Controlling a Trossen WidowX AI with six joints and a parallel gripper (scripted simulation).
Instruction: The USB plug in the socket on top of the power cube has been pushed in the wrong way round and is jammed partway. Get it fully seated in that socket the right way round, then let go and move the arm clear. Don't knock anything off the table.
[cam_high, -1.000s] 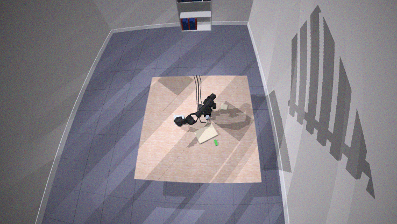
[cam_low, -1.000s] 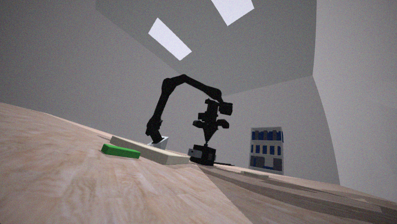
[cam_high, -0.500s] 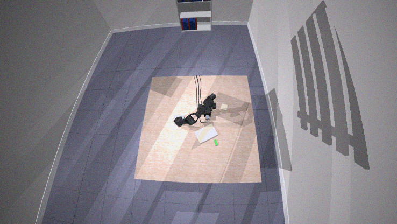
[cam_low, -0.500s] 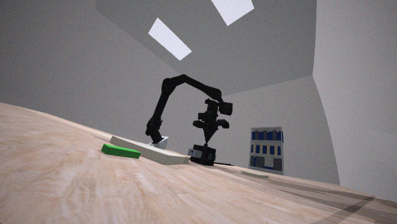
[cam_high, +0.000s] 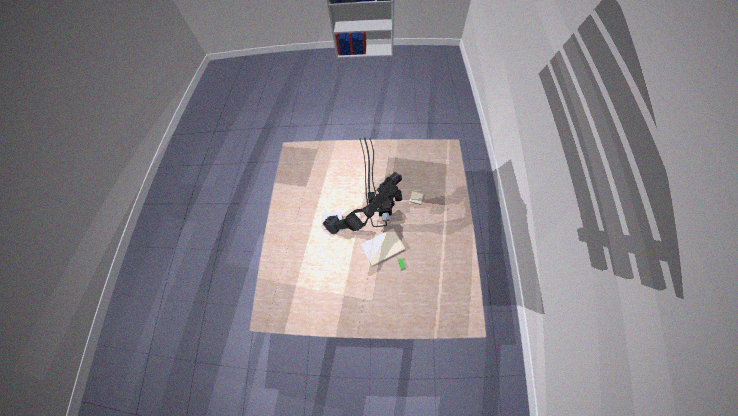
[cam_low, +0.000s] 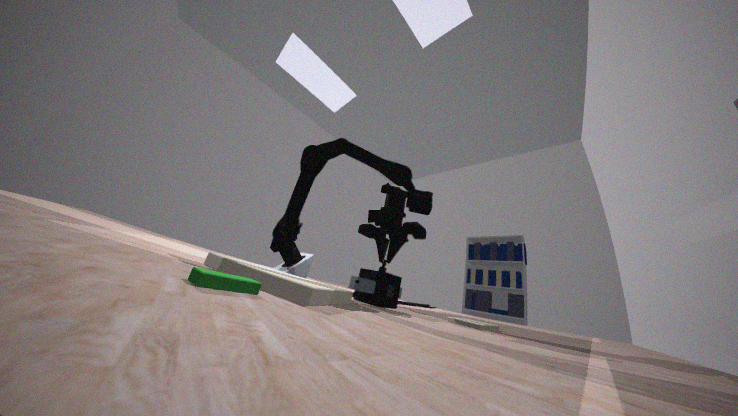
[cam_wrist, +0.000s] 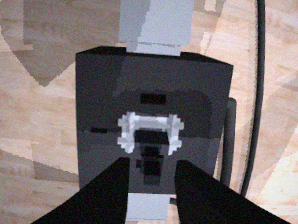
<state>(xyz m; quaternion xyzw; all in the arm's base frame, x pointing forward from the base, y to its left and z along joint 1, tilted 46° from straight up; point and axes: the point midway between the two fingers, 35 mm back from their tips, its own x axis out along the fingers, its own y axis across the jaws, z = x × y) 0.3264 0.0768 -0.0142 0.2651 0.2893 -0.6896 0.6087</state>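
Looking down from the top view, I see my black jointed arm (cam_high: 383, 199) (cam_low: 365, 156) reaching over the black power cube (cam_high: 384, 211) (cam_low: 388, 290) (cam_wrist: 100, 82), with a cream slab (cam_high: 387, 250) (cam_low: 310, 294) and a small green block (cam_high: 401, 264) (cam_low: 224, 281) nearby; a wide retreat might sweep either towards the table edge.

In the exterior view, the gripper (cam_low: 383, 262) (cam_wrist: 152, 168) points straight down at the cube's top. Lowering it off-centre could shove the cube.

Through the wrist view, my fingers stand narrowly apart, holding nothing, with the small black USB plug (cam_wrist: 151, 150) between them at the pale-framed socket (cam_wrist: 150, 121). I can't tell its seating depth. A shallow grip could slip on pulling; opening unevenly could tilt it.
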